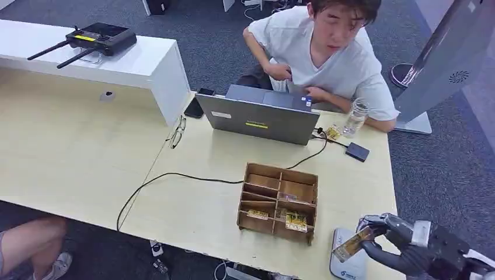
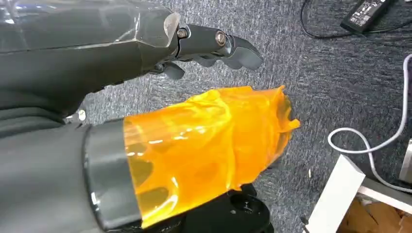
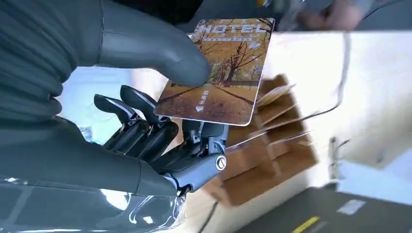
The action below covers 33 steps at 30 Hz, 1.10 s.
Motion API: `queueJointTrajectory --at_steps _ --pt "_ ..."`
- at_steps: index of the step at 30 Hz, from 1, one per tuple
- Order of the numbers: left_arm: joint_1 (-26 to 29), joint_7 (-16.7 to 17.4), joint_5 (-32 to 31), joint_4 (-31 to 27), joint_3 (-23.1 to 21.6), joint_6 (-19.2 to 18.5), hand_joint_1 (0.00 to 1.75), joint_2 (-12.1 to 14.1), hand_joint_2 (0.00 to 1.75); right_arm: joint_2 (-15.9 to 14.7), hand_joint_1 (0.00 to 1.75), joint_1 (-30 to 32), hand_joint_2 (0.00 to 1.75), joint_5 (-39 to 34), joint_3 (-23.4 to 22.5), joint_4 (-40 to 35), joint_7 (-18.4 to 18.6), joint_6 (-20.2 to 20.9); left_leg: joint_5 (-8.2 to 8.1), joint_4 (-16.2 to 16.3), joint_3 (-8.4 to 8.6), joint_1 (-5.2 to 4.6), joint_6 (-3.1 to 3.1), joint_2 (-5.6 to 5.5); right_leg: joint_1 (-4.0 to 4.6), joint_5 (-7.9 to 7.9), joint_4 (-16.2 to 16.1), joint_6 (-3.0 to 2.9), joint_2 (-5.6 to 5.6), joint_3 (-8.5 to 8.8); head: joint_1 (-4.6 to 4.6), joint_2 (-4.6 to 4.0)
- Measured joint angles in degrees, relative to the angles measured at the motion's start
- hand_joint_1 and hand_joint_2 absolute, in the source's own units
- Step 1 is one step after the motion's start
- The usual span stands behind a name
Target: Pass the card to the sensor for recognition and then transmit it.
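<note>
While card [image 1: 352,244] hangs over sensor [image 1: 347,259] at table's [image 1: 87,157] near right corner, we (left to right) note wooden organizer [image 1: 279,201] just left, cards in its slots. We judge: lower card flat, face to pad, steady pause for read. Right hand [image 1: 403,242] pinches card, thumb [image 3: 160,51] atop, fingers [image 3: 145,128] beneath. Left hand [image 2: 214,46] hangs over carpet, open, holding nothing.
</note>
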Motion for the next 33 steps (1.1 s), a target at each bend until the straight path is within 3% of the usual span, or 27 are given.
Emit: queueJointTrajectory --at_steps 2,5,8,14,20,24,28,33 --pt "-0.03 -0.02 -0.04 0.0 0.0 0.02 0.0 0.0 0.0 0.24 1.75 -0.74 1.75 -1.59 0.57 0.11 -0.26 0.24 0.0 -0.01 -0.01 0.01 0.0 0.0 0.01 0.0 0.02 0.0 0.0 0.0 0.0 0.0" --pt "-0.06 -0.02 0.07 0.0 0.02 0.31 0.0 -0.02 0.0 2.19 1.75 -1.99 1.75 -0.6 1.22 0.15 -1.01 -3.29 0.01 -0.01 -0.01 0.03 -0.01 0.01 0.03 0.0 0.02 0.0 0.02 0.0 0.0 0.0" --pt "-0.1 -0.04 0.22 0.0 0.11 0.52 0.0 -0.07 0.0 5.86 1.75 -2.73 1.75 1.74 1.86 0.11 -1.53 -9.06 0.04 -0.01 0.0 0.04 -0.06 0.0 0.04 0.0 0.03 0.0 0.01 0.0 0.02 0.0" --pt "-0.1 -0.07 0.39 0.0 0.31 1.03 0.0 -0.17 0.0 14.52 1.75 -4.09 1.75 12.64 2.36 -2.3 -1.05 -26.17 0.08 -0.02 0.0 0.08 -0.12 0.02 0.08 0.0 0.06 -0.01 0.03 -0.01 0.0 0.0" --pt "-0.17 -0.07 -0.15 0.0 0.31 0.96 0.0 -0.42 0.0 20.92 1.75 -5.77 1.75 22.15 3.23 -4.18 0.59 -36.95 0.08 -0.02 0.0 0.08 -0.12 0.01 0.08 0.0 0.06 -0.01 0.02 -0.01 0.0 0.0" --pt "-0.18 0.06 -1.15 0.0 0.28 0.48 0.0 -0.44 0.0 24.45 1.75 -6.14 1.75 34.6 3.54 -4.44 3.25 -46.13 0.08 -0.02 0.0 0.08 -0.12 0.01 0.08 0.0 0.06 -0.01 0.02 -0.01 0.0 0.0" --pt "-0.23 0.31 -2.06 0.0 0.13 -0.02 0.0 -0.44 0.0 27.67 1.75 -6.2 1.75 42.7 3.58 -4.42 5.84 -51.13 0.08 -0.02 0.0 0.08 -0.12 0.0 0.08 0.0 0.06 -0.01 0.01 -0.01 0.0 0.0" --pt "-0.5 1.2 -3.45 0.0 -0.2 -0.66 0.0 -0.42 0.0 30.89 1.75 -6.63 1.75 54.02 3.58 -4.06 9.84 -54.19 0.08 -0.02 0.0 0.08 -0.13 0.0 0.08 0.0 0.06 -0.01 0.02 -0.01 0.0 0.0"
